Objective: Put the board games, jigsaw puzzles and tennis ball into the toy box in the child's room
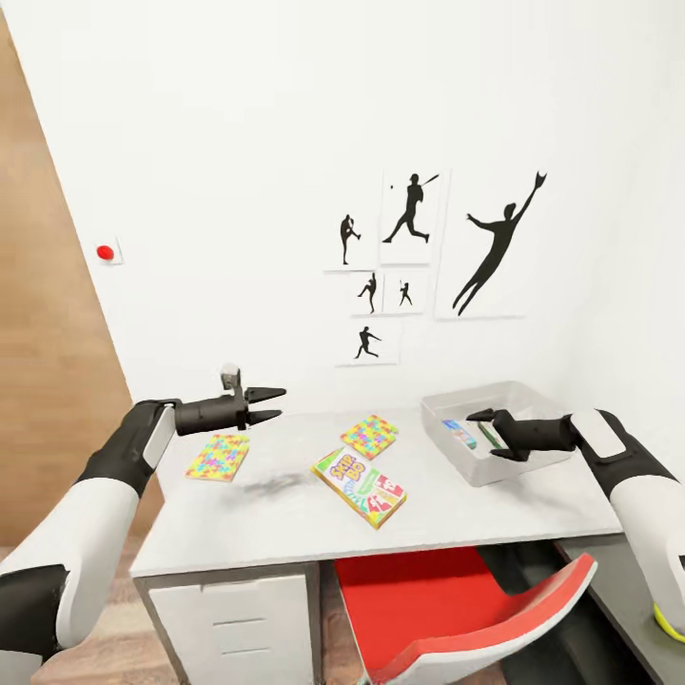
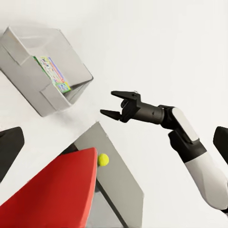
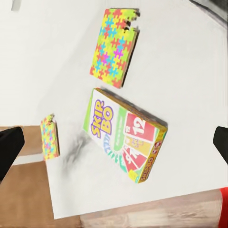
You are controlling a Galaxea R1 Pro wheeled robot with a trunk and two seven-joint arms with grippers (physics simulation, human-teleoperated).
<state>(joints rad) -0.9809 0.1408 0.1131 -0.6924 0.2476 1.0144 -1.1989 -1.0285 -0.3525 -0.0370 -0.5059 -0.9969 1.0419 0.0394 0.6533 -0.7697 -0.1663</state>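
On the table the Skip-Bo box lay near the middle, one jigsaw puzzle just behind it and the other well to its left. The toy box stood at the right rear with two board games inside; the tennis ball sat on the lower section, right

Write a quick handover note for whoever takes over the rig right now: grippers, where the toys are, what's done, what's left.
Left gripper: open, empty, above the table's left end.
Right gripper: open, empty, over the toy box.
Done: two game boxes appear to lie in the toy box.
Left: Skip-Bo box at mid-table; one jigsaw puzzle behind it; second jigsaw puzzle at the left end; tennis ball on the dark lower desk section beside the red chair.
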